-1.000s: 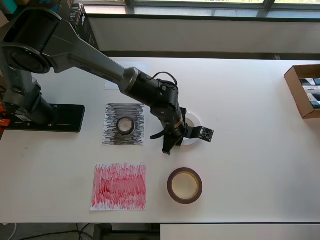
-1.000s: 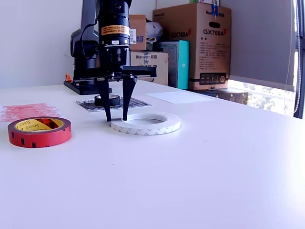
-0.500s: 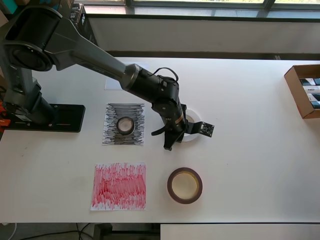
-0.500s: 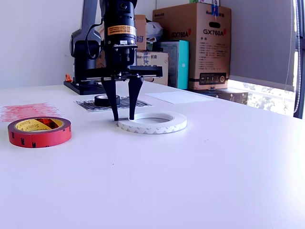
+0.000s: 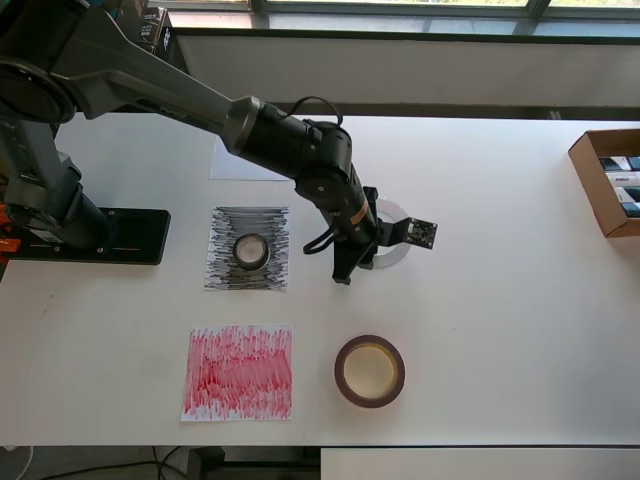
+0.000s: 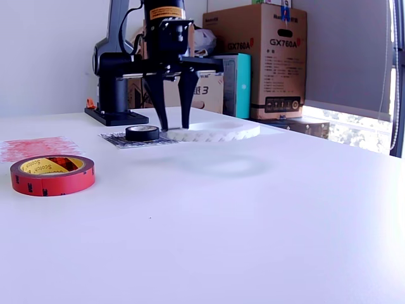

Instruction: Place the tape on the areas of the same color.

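Mostly hidden in the overhead view under the arm's wrist: white ring of tape (image 5: 393,248), only a pale arc showing at 3 o'clock of the pincer (image 5: 350,268). Clearer in the exterior view: same white ring (image 6: 215,132) lifted off the table (image 6: 266,221), flat and level, faint shadow on the surface beneath, pincer (image 6: 173,124) clamped on its near rim with one finger inside the hole and one outside.

White sheet (image 5: 240,160) partly covered by the arm, at 11 o'clock of the pincer. Black scribbled sheet (image 5: 225,248) at 9 o'clock, small black roll (image 5: 250,250) resting on its middle. Red scribbled sheet (image 5: 239,372) at 7 o'clock, bare. Maroon-brown roll with yellowish core (image 5: 369,370) at 6 o'clock on the bare table, just beside the red sheet but apart from it. Cardboard box (image 5: 607,180) cut off at the overhead view's right edge.
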Motion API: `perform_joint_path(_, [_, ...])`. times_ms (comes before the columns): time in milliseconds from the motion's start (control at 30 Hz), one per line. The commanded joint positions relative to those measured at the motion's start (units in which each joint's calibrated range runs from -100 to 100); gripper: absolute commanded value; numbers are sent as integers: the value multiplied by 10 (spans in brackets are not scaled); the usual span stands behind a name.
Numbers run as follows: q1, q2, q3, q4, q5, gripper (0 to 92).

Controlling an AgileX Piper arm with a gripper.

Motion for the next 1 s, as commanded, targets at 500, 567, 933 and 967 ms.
perform_joint_path(500, [180,-89,5,4,21,271])
perform_joint_path(567, [190,-84,5,4,25,271])
perform_joint_path(933, [155,-50,-4,-3,25,273])
perform_joint_path(967, [145,-49,-4,-6,25,274])
